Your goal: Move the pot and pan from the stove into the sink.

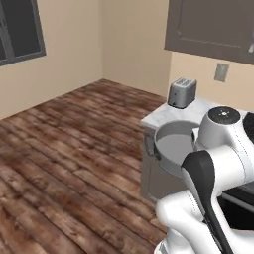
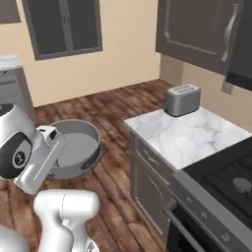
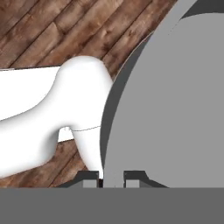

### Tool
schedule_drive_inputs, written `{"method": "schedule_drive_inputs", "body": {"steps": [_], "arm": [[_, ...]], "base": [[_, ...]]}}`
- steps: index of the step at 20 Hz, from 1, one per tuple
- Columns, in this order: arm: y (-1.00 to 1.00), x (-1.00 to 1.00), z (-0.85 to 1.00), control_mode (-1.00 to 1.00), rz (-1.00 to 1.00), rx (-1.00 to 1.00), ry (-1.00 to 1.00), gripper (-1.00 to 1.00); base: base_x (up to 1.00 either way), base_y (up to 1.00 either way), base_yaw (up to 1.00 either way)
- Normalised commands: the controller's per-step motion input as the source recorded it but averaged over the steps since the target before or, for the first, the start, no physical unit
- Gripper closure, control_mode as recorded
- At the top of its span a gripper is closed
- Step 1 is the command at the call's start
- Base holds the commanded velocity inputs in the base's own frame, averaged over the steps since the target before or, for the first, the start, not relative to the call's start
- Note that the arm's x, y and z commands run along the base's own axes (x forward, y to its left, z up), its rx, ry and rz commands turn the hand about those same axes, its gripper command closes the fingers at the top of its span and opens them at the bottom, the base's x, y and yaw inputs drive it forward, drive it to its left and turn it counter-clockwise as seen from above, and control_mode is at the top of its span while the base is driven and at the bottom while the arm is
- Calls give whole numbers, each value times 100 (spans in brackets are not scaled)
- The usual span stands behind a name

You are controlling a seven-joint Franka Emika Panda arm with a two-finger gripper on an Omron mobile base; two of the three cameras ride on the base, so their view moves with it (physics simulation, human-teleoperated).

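Grey metal of the pot [image 2: 74,147] is seen held off the stove [image 2: 231,184], carried in the air over the wood floor [image 1: 59,163], just beside the end of the marble counter [image 2: 192,130]. In the hand view the gripper [image 3: 112,178] is closed narrowly on the pot's rim, one dark fingertip on each side of the thin wall, so the pot is judged to be firmly clamped and lifted by its edge. In the left base view the pot is partly hidden behind the white arm, near the counter's corner and below the toaster [image 1: 181,92].

As a judgement of progress: the first pick is done, since the pot is off the burners and in transit. Its placing in the sink is not yet done, and no sink can be made out in these pictures, so a fair stretch of carrying is thought to remain. The pan cannot be made out either; only a corner of the black cooktop is visible. Its fetching and placing are reckoned to be wholly left, so well under half of the task is considered complete.
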Motion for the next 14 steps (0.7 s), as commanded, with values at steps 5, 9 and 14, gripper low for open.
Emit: {"method": "schedule_drive_inputs", "body": {"steps": [5, 9, 14], "arm": [[0, 0, 0, 100, 0, 0, 0, 100], [0, 0, 0, 100, 0, 0, 0, 100], [0, 0, 0, 100, 0, 0, 0, 100]], "base": [[0, 0, 50], [0, 0, 50], [0, 0, 50]]}}
